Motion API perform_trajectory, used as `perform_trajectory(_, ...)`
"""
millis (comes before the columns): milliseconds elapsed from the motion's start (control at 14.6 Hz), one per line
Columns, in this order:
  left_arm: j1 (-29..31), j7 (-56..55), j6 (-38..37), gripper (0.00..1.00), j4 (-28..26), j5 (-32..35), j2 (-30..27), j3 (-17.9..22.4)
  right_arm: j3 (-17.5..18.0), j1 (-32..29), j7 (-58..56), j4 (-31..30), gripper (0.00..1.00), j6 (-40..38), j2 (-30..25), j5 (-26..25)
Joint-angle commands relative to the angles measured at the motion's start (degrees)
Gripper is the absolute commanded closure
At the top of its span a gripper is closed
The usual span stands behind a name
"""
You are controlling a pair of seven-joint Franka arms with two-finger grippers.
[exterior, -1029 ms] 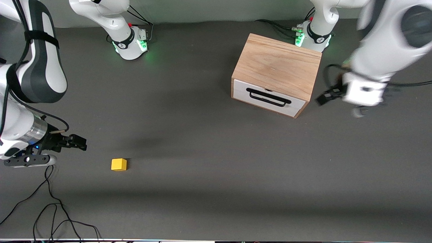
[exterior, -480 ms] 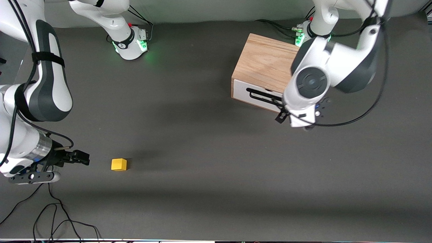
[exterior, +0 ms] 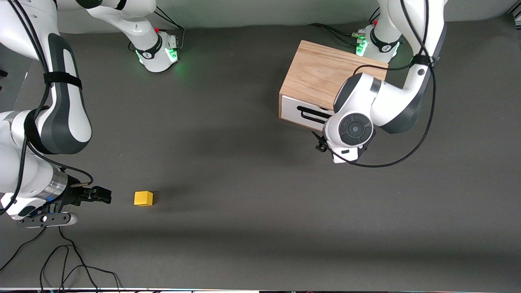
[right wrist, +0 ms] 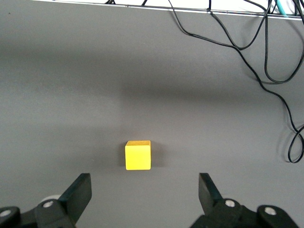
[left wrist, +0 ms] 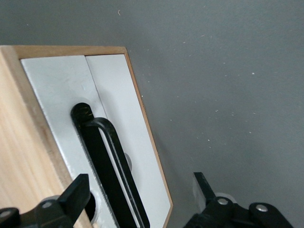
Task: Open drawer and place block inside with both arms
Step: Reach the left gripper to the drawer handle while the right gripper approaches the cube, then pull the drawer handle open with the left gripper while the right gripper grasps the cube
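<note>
Over the drawer [exterior: 306, 115], the left arm hides half its handle [left wrist: 107, 156]; left end effector [left wrist: 142, 190] open, empty. Right end effector [right wrist: 142, 187] open beside the block [exterior: 143, 198].

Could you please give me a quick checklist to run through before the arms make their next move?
1. Drawer shut in its oak box: ok, nothing pulled yet.
2. Left gripper open at the black bar handle: ok, fingers wide and not yet around it.
3. Right gripper open: ok.
4. Yellow block lined up between the right gripper's fingers: ok in the right wrist view; it lies on the table, untouched.
5. Loose cables nearer the front camera than the block: ok, apart from it.
</note>
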Motion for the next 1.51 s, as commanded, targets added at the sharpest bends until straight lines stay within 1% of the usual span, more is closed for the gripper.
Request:
perform_trajectory(0,-0.64,-1.16,-0.32,0.04,-1.08,-1.04,0.46,0.46,-0.01,0.38,0.54,0.14,0.0,0.16,3.55,1.55)
perform_trajectory(137,-0.64,-0.55,-0.94,0.03,-1.16,-2.01,1.33,0.46,-0.01,0.99,0.54,-0.13,0.0,3.06,5.76,3.66)
perform_trajectory(206,-0.73,-0.55,-0.85,0.03,-1.16,-2.09,1.95,0.46,-0.01,1.08,0.54,-0.22,0.0,3.42,6.2,3.67)
perform_trajectory(275,-0.73,-0.55,-0.94,0.03,-1.16,-2.1,2.56,-0.15,-0.01,1.08,0.54,-0.13,0.0,4.12,7.86,3.76)
perform_trajectory(343,-0.73,-0.64,-0.94,0.03,-1.16,-2.1,3.0,-0.33,-0.01,1.17,0.54,-0.48,0.0,6.82,10.05,3.76)
perform_trajectory(412,-0.73,-0.64,-0.94,0.03,-1.16,-2.1,3.36,-0.33,0.08,1.08,0.54,-2.13,0.0,9.72,11.03,3.85)
perform_trajectory(480,-0.73,-0.64,-0.85,0.03,-1.08,-2.1,3.88,-0.33,0.08,1.17,0.54,-4.24,0.0,12.01,10.95,3.85)
perform_trajectory(549,-0.73,-0.64,-0.68,0.03,-1.08,-2.53,4.41,-0.51,0.08,1.25,0.54,-5.65,0.0,12.64,10.69,3.85)
perform_trajectory(892,-0.99,-0.64,-0.33,0.03,-1.16,-2.89,6.34,-0.6,0.08,1.61,0.54,-7.77,0.0,12.83,10.07,3.85)
perform_trajectory(1029,-0.99,-0.55,0.02,0.03,-1.08,-3.41,7.22,-0.6,0.08,1.52,0.54,-9.61,0.0,13.96,10.07,3.85)
perform_trajectory(1235,-0.82,-0.55,0.2,0.03,-0.73,-3.68,7.93,-0.6,0.08,1.61,0.54,-17.59,0.0,23.25,8.24,3.93)
perform_trajectory(1373,-0.73,-0.55,0.2,0.03,-0.64,-3.68,7.93,-0.6,0.08,1.52,0.45,-19.29,0.0,25.39,8.05,3.93)
perform_trajectory(1441,-0.82,-0.55,0.9,0.07,-0.64,-3.59,7.93,-0.6,0.08,1.43,0.45,-19.38,0.0,25.48,8.14,3.93)
